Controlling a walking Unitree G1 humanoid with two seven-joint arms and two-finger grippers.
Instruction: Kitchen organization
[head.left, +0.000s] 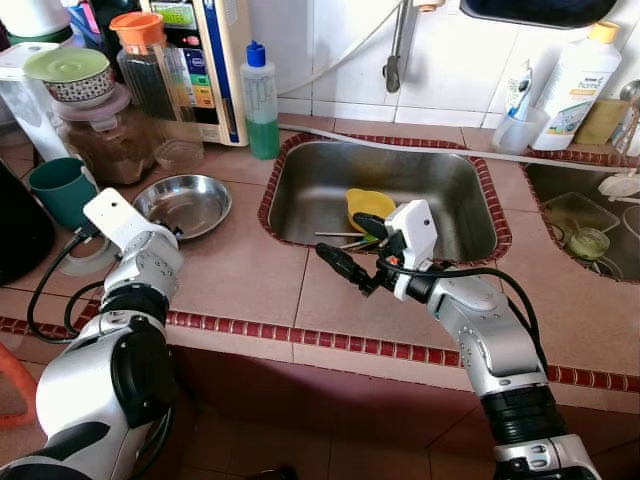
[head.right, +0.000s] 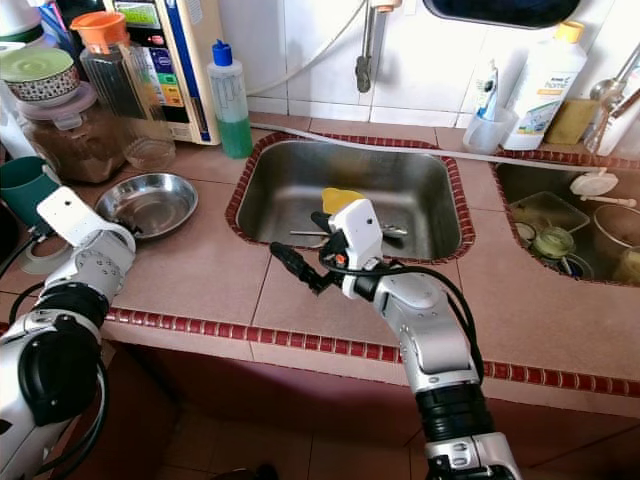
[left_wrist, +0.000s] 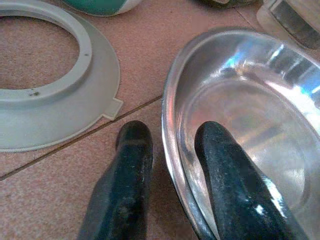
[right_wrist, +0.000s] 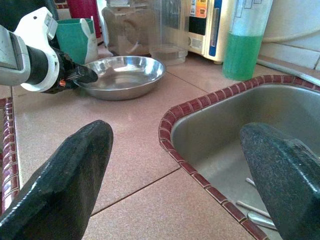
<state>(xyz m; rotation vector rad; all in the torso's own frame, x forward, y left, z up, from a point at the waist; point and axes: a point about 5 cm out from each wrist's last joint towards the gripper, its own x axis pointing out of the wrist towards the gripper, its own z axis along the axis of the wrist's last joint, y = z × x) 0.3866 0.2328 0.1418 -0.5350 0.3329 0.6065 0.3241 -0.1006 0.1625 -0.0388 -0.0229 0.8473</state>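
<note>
A shallow steel bowl (head.left: 184, 205) sits on the tiled counter (head.left: 240, 270), its near rim between the fingers of your left gripper (left_wrist: 172, 165): one finger (left_wrist: 227, 175) lies inside the bowl, the other (left_wrist: 127, 170) rests on the tile outside, the two open astride the rim. Just beside that gripper lies a pale plastic ring (left_wrist: 60, 100), with a teal cup (head.left: 62, 190) beyond it. Past the bowl stand a clear jar (head.left: 105, 135) and a green soap bottle (head.left: 262, 100). Your right gripper (head.left: 355, 250) hovers over the near edge of the steel sink (head.left: 300, 190), fingers spread wide and empty; ahead of it, in the basin, lie a yellow item (head.left: 368, 205) and some utensils (head.left: 345, 238)
</note>
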